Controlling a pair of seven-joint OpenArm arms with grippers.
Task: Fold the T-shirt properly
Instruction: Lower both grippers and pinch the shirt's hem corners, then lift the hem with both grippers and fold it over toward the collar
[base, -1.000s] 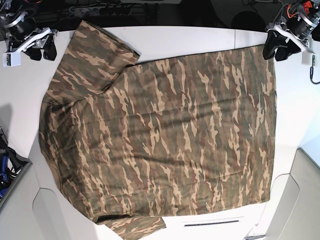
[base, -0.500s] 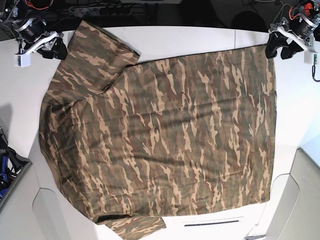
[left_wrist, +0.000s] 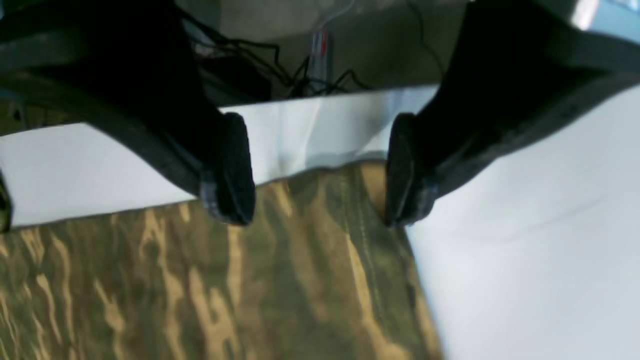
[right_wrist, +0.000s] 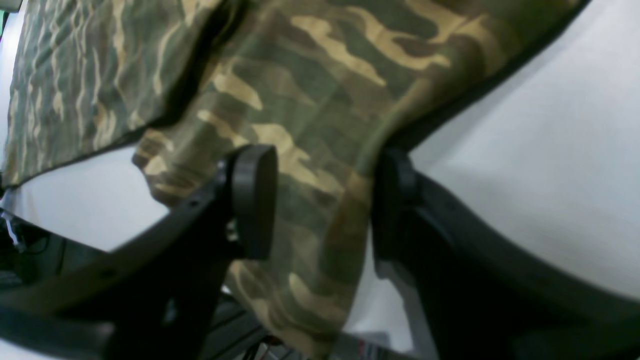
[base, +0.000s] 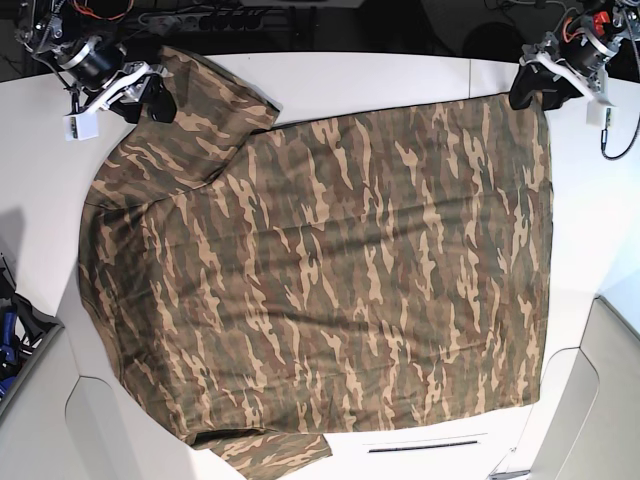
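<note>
At the upper left of the base view, the right gripper (base: 148, 97) sits at the edge of the T-shirt (base: 320, 270) sleeve. Its wrist view shows the jaws parted on either side of the sleeve hem, cloth between them; whether they pinch it is unclear. The shirt lies spread flat over the white table (base: 40, 190), long axis running left to right, shoulders and sleeves at the left, hem at the right. The lower sleeve is cut off by the bottom edge. At the upper right, the left gripper (base: 537, 92) stands partly open over the hem corner, holding nothing. The left wrist view is blurred.
</note>
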